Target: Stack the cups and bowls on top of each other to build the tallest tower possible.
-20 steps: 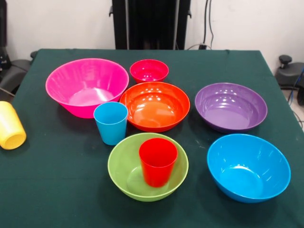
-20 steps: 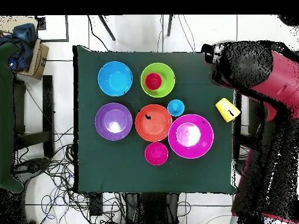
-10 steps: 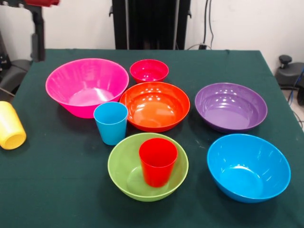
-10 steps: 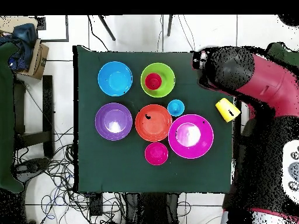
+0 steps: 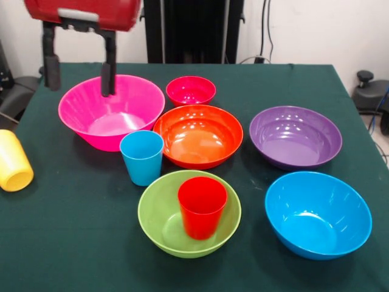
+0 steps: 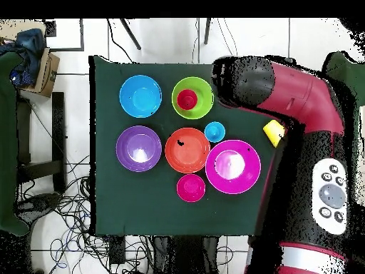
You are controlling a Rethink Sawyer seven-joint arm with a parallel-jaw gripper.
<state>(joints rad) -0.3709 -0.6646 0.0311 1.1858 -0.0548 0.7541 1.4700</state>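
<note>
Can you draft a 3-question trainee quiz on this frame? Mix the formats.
1. True or false: the red cup stands upright inside the lime green bowl.
2. Which item lies on its side at the table's edge in the front view? A) the light blue cup B) the yellow cup C) the small pink-red bowl
3. Fill in: the gripper hangs with its fingers spread beside the ____ bowl.

Key
1. True.
2. B. The light blue cup stands upright between the hot pink bowl and the orange bowl.
3. Lime green. The gripper holds nothing.
</note>
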